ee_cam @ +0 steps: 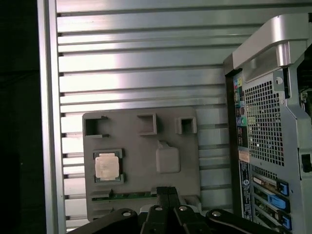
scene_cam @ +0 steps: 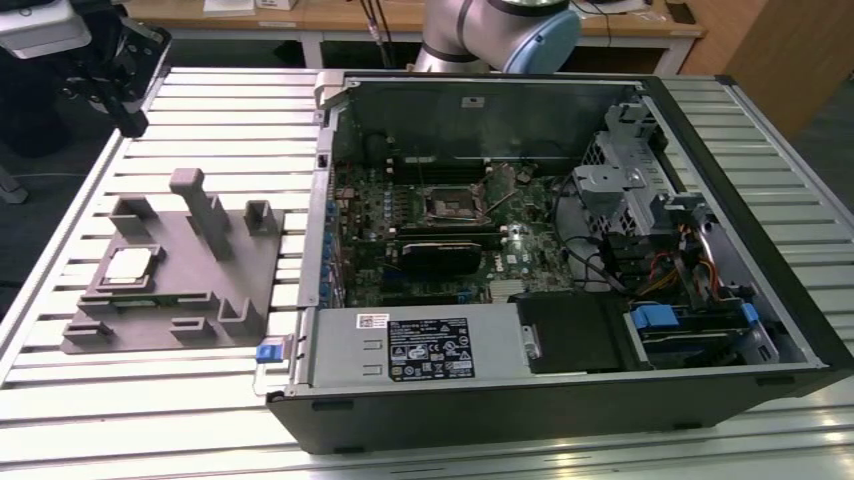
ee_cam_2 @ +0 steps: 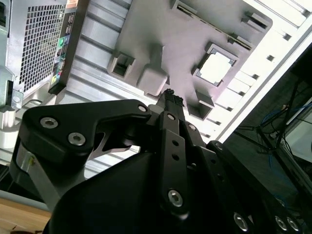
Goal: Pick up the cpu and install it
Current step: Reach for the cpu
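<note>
The cpu (scene_cam: 130, 265) is a small pale silver square lying in a recess of the grey fixture (scene_cam: 200, 280) at the exterior view's left. In the wrist views the cpu (ee_cam: 107, 166) (ee_cam_2: 216, 68) lies flat and untouched. My gripper (scene_cam: 134, 122) hangs high above the table beyond the fixture's far end, well apart from the chip. Its black fingers (ee_cam: 168, 193) (ee_cam_2: 169, 99) are pressed together, shut with nothing between them. The black-framed motherboard socket (scene_cam: 454, 203) sits inside the open computer case (scene_cam: 561, 400).
The case lies on its side on the slatted aluminium table (scene_cam: 160, 420), its rear panel (ee_cam: 268, 122) close beside the fixture (ee_cam: 141, 146). A black heatsink block (scene_cam: 438, 258), drive cages and cables (scene_cam: 667, 260) fill its inside. Upright grey posts (scene_cam: 200, 205) rise from the fixture.
</note>
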Controlling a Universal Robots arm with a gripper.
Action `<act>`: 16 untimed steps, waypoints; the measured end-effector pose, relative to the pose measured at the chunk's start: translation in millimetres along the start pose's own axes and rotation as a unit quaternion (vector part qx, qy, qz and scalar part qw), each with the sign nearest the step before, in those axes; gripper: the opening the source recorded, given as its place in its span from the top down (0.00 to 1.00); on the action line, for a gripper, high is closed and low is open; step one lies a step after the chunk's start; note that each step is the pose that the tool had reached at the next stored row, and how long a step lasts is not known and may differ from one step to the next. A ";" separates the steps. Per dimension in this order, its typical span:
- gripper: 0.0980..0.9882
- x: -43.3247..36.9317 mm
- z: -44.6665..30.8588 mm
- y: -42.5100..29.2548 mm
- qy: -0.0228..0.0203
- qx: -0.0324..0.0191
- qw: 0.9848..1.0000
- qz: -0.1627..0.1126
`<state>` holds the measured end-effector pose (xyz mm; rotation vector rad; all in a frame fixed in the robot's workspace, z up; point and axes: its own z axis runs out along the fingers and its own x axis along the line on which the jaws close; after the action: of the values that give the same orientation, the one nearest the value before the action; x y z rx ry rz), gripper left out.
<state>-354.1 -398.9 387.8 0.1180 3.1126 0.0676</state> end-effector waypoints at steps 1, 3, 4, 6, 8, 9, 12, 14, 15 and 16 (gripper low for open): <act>0.99 1.7 0.0 -0.1 0.000 0.000 1.000 0.000; 0.99 5.0 0.1 -0.4 0.000 0.000 1.000 0.000; 0.99 6.3 0.1 -0.5 0.000 0.000 1.000 0.000; 0.99 9.2 0.1 -0.7 0.000 0.000 1.000 0.000; 0.99 12.3 0.1 -0.9 0.000 0.000 1.000 0.000; 0.99 13.8 0.2 -1.0 0.000 0.000 1.000 0.000; 0.99 18.3 0.2 -1.4 0.000 0.000 1.000 0.000; 0.99 21.4 0.3 -1.7 0.000 0.000 1.000 0.000; 0.99 22.8 0.3 -1.8 0.000 0.000 1.000 0.000; 0.99 24.2 0.3 -1.8 0.000 0.000 1.000 0.000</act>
<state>-378.3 -398.9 386.8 0.1180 3.1126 0.0676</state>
